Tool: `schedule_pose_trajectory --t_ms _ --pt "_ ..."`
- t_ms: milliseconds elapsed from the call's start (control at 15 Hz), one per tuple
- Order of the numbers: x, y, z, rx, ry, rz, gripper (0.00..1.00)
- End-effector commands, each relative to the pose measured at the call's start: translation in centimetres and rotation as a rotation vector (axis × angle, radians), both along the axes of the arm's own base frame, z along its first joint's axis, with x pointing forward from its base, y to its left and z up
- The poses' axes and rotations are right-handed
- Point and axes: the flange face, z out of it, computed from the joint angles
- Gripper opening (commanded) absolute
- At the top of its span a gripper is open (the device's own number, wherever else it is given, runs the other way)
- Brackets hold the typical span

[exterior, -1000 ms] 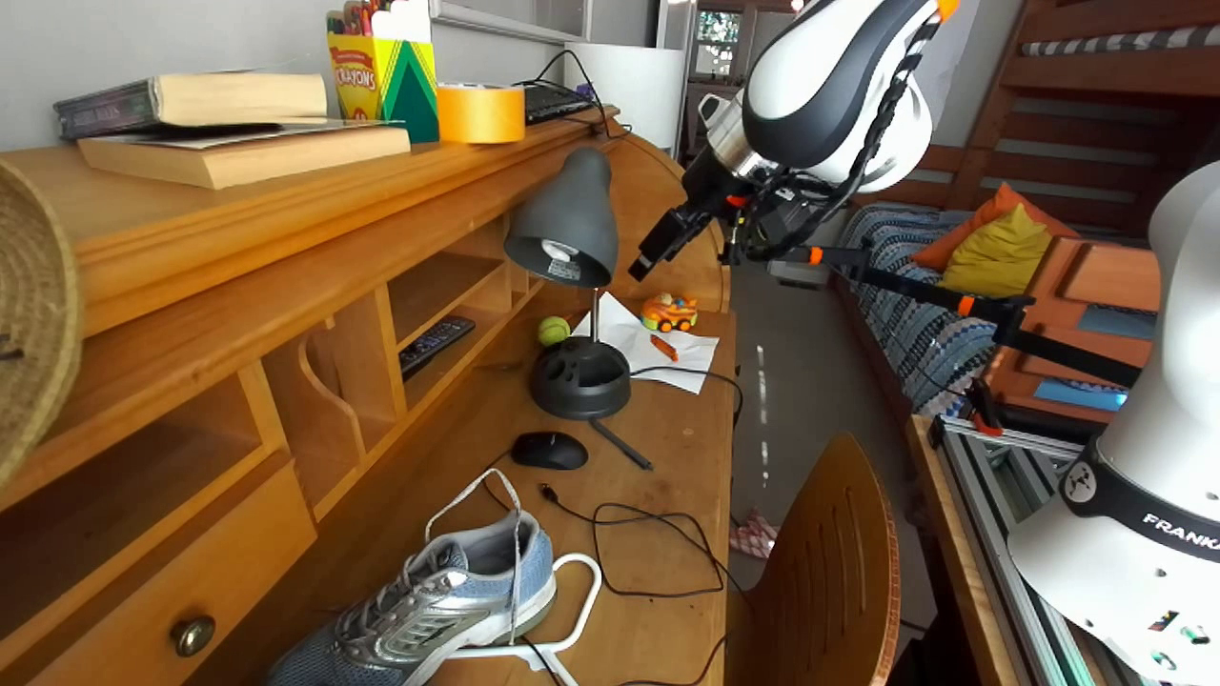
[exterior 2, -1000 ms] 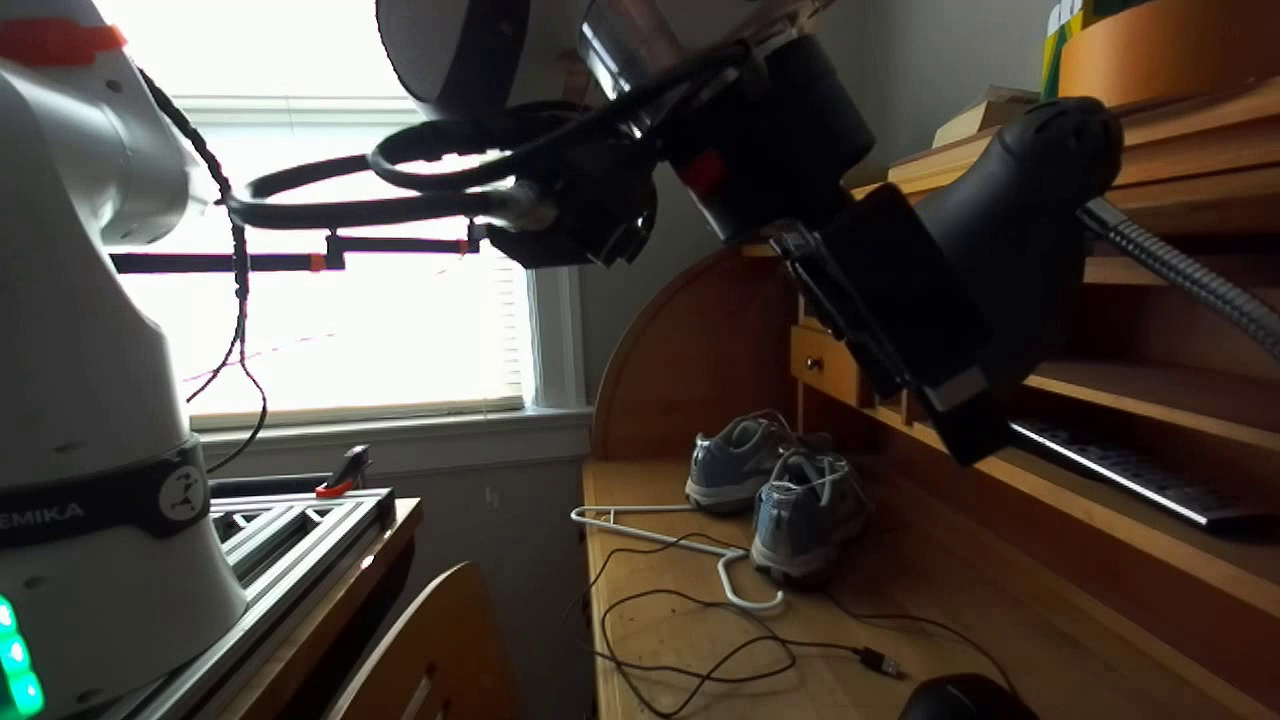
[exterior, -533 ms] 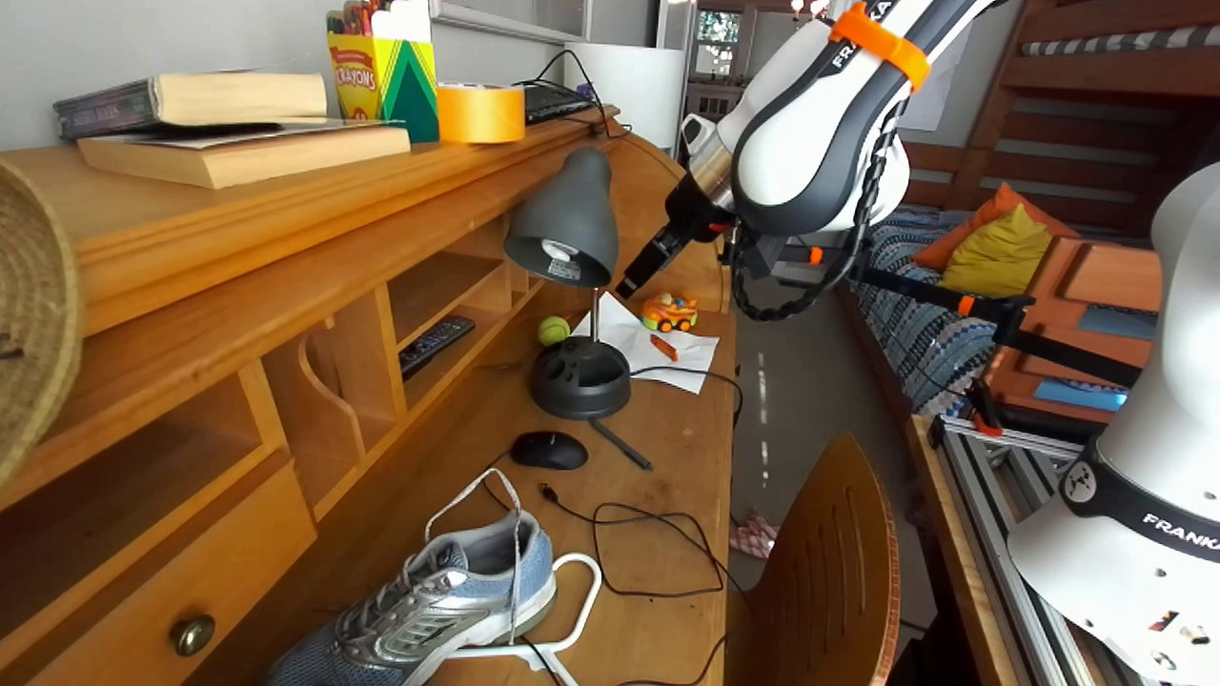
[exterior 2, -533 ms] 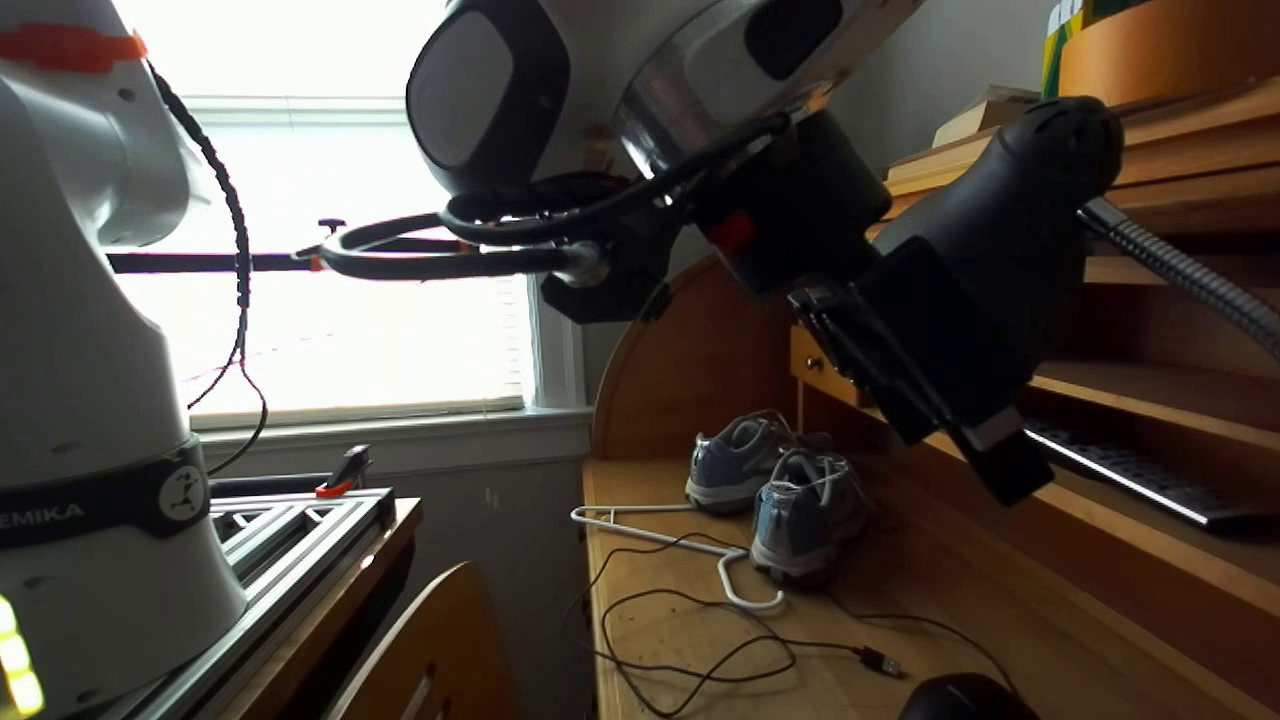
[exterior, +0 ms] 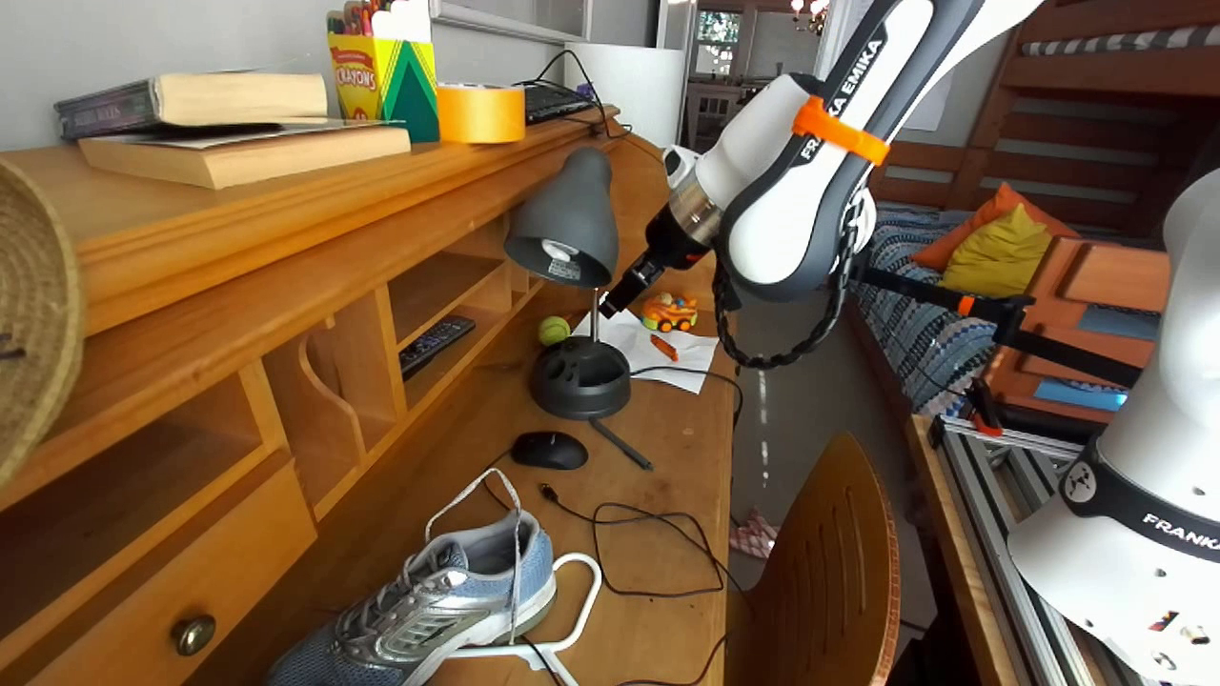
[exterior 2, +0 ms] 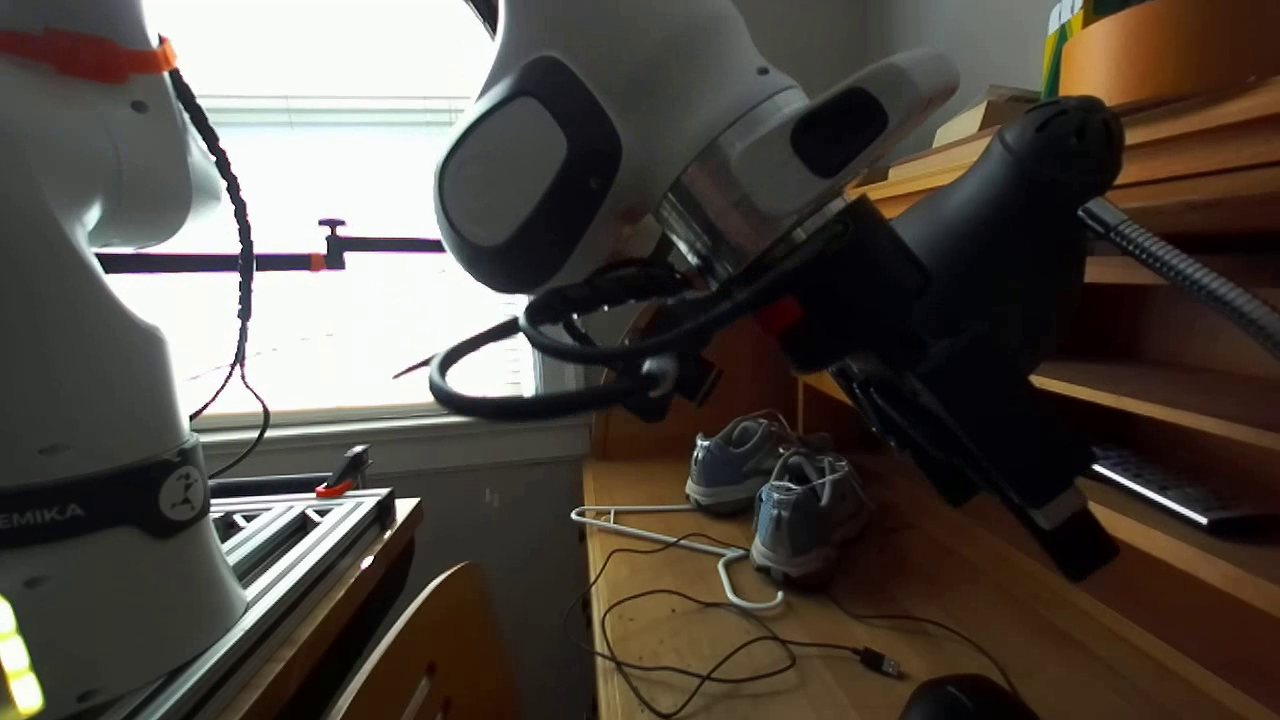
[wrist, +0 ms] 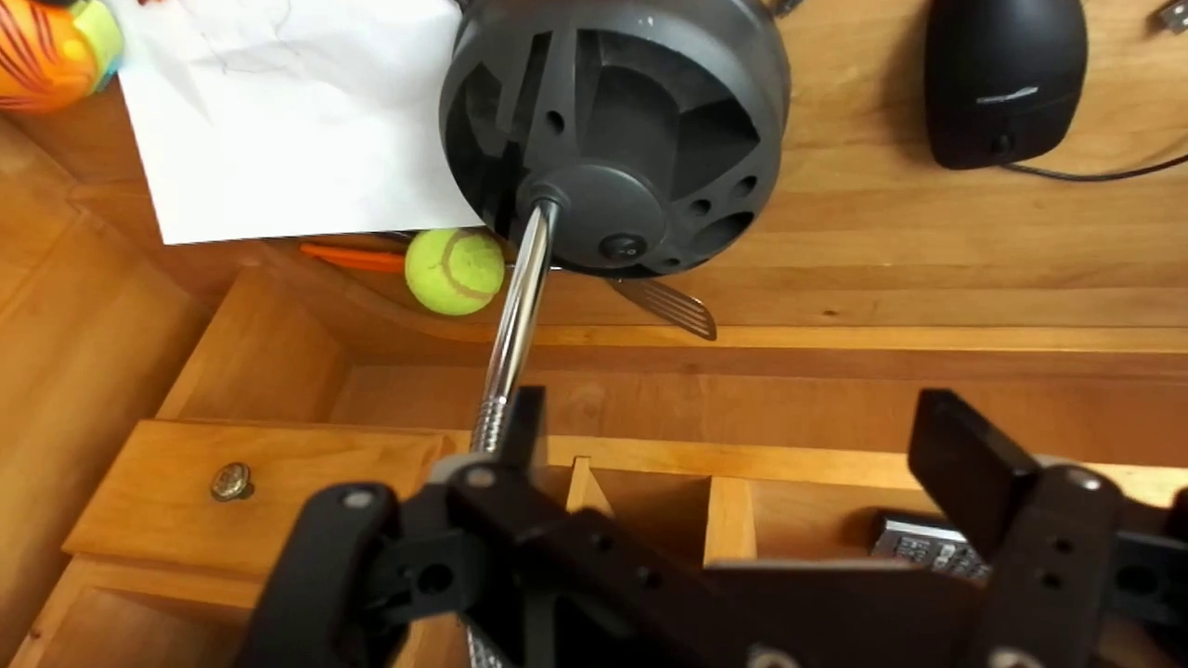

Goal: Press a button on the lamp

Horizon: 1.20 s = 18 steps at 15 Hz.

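The lamp has a dark grey cone shade (exterior: 572,224), a thin metal arm and a round black base (exterior: 581,386) on the desk. Its shade (exterior 2: 1040,200) is partly behind my gripper in an exterior view. In the wrist view the base (wrist: 640,93) is at top centre, with a small round black button (wrist: 622,247) near the foot of the arm. My gripper (wrist: 733,408) is open and empty, its left finger overlapping the lamp arm. In both exterior views it slants down beside the lamp, fingertips (exterior: 610,307) below the shade's rim (exterior 2: 1080,540). Contact with the lamp cannot be told.
A black mouse (wrist: 1007,83), tennis ball (wrist: 455,271), slotted spatula (wrist: 668,306), white paper (wrist: 297,121) and toy car (exterior: 669,312) lie around the base. Desk cubbies with a remote (exterior: 437,345) stand behind. A shoe (exterior: 457,591), hanger and cables are further along the desk.
My gripper has moved down and closer to the lamp, from beside the shade to below its rim by the lamp arm. The lamp and the desk things have not moved.
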Motion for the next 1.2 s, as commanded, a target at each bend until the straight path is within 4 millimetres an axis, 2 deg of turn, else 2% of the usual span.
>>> schedule_pose_trajectory --t_ms 0,133,200,400,667,867,933,1133 --pt "1.2 -2.2 -4.7 0.006 -0.042 -0.012 1.0" --pt "1.4 -3.8 -6.8 0.005 -0.016 -0.02 1.0" --pt "0.4 -2.6 -4.4 -0.006 -0.01 -0.015 1.0" --pt "0.9 -4.0 -6.6 -0.008 0.007 -0.025 1.0" --pt "1.2 -4.1 -6.9 -0.034 -0.008 -0.039 1.0" --pt "1.3 -3.1 -7.1 -0.035 -0.019 -0.049 1.0" --pt "1.4 -2.7 -7.1 -0.031 -0.022 -0.049 0.83" --pt "2.1 -1.4 -7.2 -0.042 -0.069 -0.062 0.58"
